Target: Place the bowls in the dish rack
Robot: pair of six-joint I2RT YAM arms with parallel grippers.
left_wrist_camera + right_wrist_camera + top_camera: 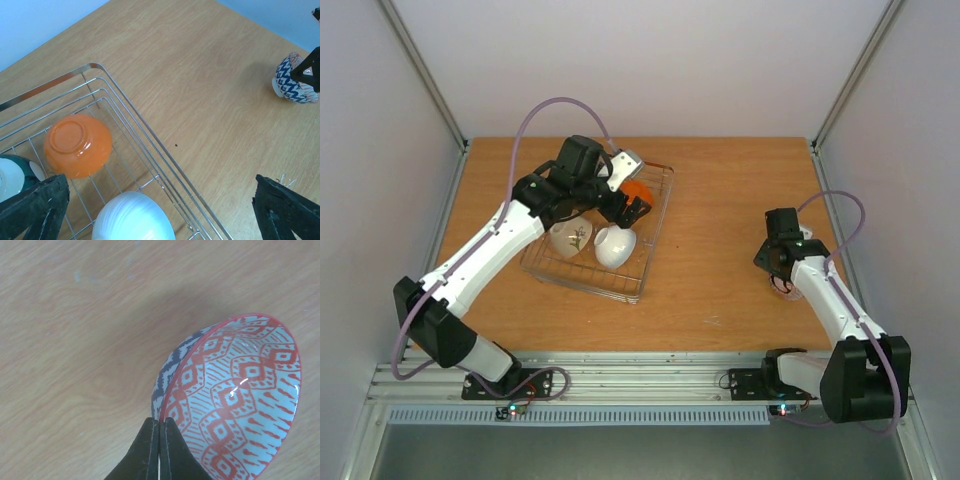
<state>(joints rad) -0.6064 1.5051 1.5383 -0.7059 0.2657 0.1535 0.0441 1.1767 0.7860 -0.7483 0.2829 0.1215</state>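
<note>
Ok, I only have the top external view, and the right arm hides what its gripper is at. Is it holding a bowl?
Observer: Yes, the right gripper is shut on the rim of the patterned bowl, blue outside, red inside, which is tilted.
Operator: And the left one over the rack?
Observer: The left gripper is open and empty; under it the orange bowl lies bottom-up in the dish rack.

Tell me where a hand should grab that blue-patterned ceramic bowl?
Likely the thin rim of the blue-patterned ceramic bowl, one finger inside, one outside, from its open side; the round wall has no flat faces. The right hand pinches it so.
</note>
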